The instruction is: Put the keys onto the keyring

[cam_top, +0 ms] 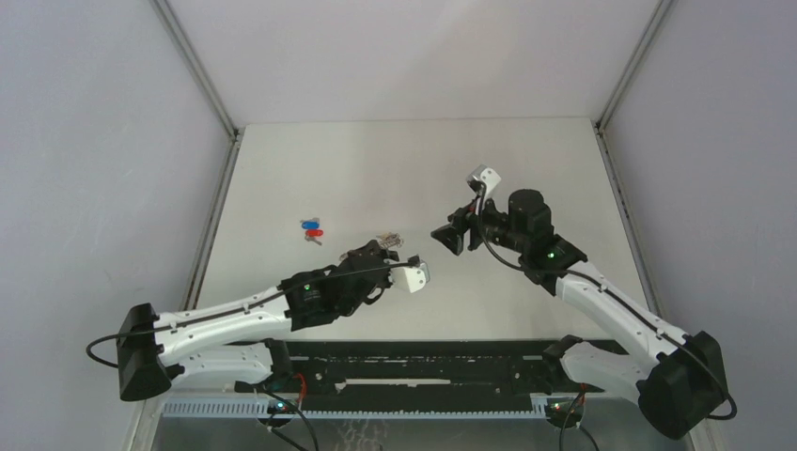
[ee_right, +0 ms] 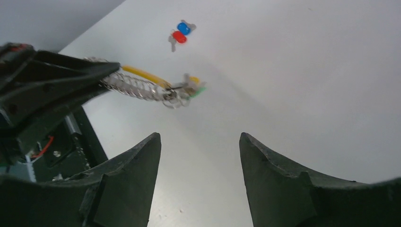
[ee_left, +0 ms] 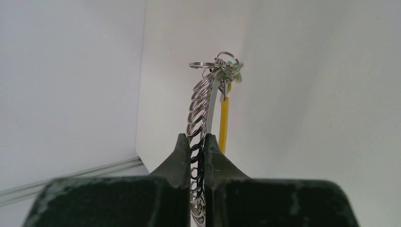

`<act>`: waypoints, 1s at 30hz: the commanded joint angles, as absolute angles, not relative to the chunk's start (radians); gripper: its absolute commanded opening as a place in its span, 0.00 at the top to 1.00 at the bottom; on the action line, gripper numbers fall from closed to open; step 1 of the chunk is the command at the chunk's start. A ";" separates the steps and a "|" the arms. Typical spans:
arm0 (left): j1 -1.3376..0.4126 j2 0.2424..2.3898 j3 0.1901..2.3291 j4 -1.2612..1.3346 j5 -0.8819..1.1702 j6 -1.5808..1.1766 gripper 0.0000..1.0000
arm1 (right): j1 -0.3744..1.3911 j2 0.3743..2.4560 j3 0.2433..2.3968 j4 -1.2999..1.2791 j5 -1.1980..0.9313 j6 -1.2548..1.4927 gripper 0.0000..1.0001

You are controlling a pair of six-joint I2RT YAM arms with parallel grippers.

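Pale grey walls [cam_top: 94, 141] with metal corner posts [cam_top: 202, 70] close in a plain white tabletop [cam_top: 376, 160]. From above, the left claw [cam_top: 381, 252] reaches toward the middle of the tabletop. Its jaws are pressed tight on the keyring [cam_top: 388, 241], pinching the silvery chain [ee_left: 198, 101] between two dark fingers [ee_left: 177, 156].

In the left wrist view the chain runs straight out from the fingertips toward twelve o'clock. The yellow tab [ee_left: 223, 124] lies along its right side, and a cluster of small metal rings [ee_left: 222, 64] with a speck of green sits at the far end. Whether that end touches the tabletop I cannot tell.

The right claw [cam_top: 449, 235] stands at three o'clock from the keyring, near it but apart. It points at the keyring with its jaws spread wide and nothing between them.

The keys [cam_top: 311, 227] lie together on the tabletop at about ten o'clock from the left claw, apart from both claws. The blue-headed key [ee_right: 183, 28] and the red-headed key [ee_right: 178, 37] lie side by side, heads touching, with the blue one slightly farther from the arm bases.
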State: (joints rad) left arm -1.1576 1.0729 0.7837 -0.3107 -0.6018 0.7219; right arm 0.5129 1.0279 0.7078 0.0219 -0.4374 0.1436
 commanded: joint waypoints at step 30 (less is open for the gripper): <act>-1.173 1.038 0.738 -0.139 -0.542 0.732 1.00 | 0.733 1.300 1.001 -0.149 -0.310 0.301 0.60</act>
State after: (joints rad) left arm -1.1629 1.0412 0.7330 -0.1844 -0.5213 0.7219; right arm 0.7189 1.2915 0.9470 -0.1410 -0.3443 0.2943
